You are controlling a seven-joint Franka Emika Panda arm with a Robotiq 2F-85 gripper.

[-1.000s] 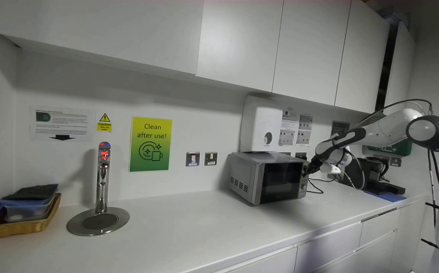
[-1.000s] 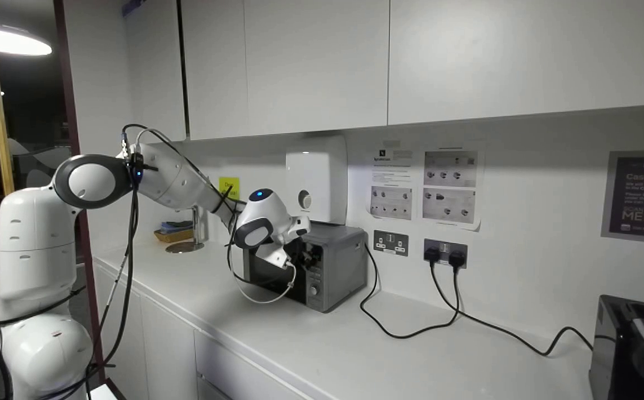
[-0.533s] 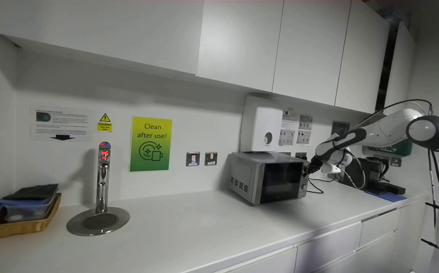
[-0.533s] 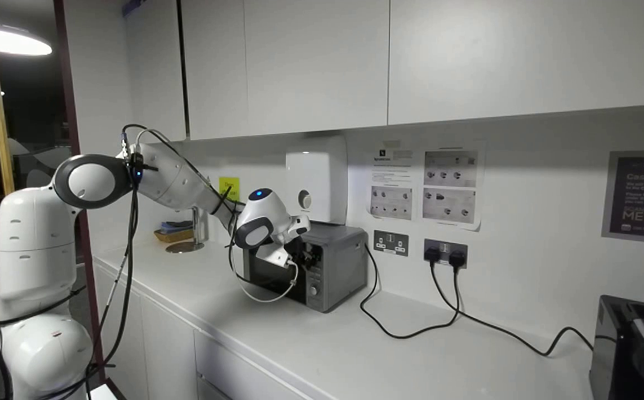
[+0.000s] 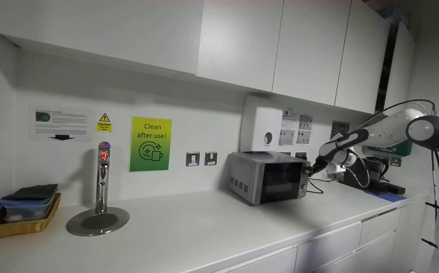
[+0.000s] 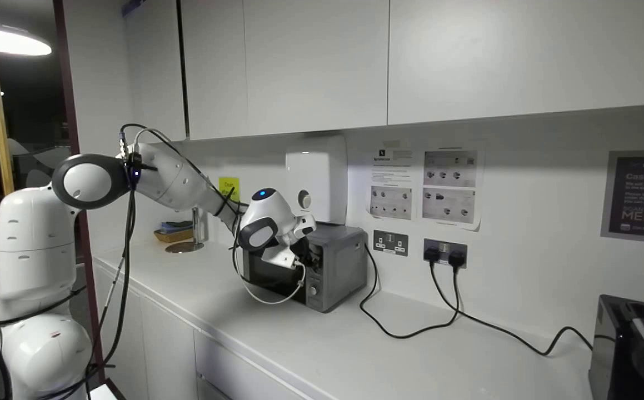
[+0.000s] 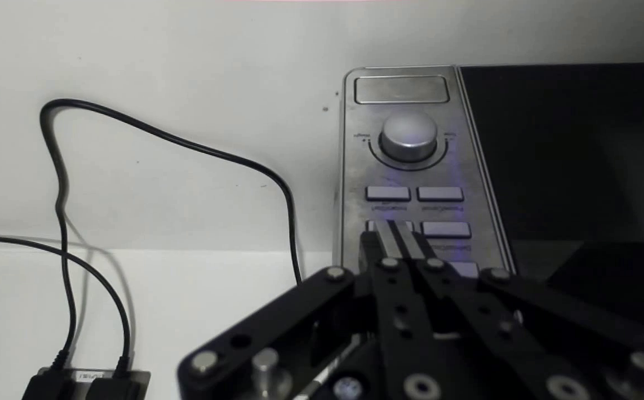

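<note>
Gripper on the move, a small slide rightward in both exterior views | wrist edging right along with it | white cable loop swinging the same way | black cable above the forearm budging a little | control panel of the microwave: its upper end now less covered in an exterior view

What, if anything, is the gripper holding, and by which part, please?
Nothing is held: the gripper is shut, its jaws together with nothing between them, in front of the control panel of the microwave; whether they touch cannot be told.
</note>
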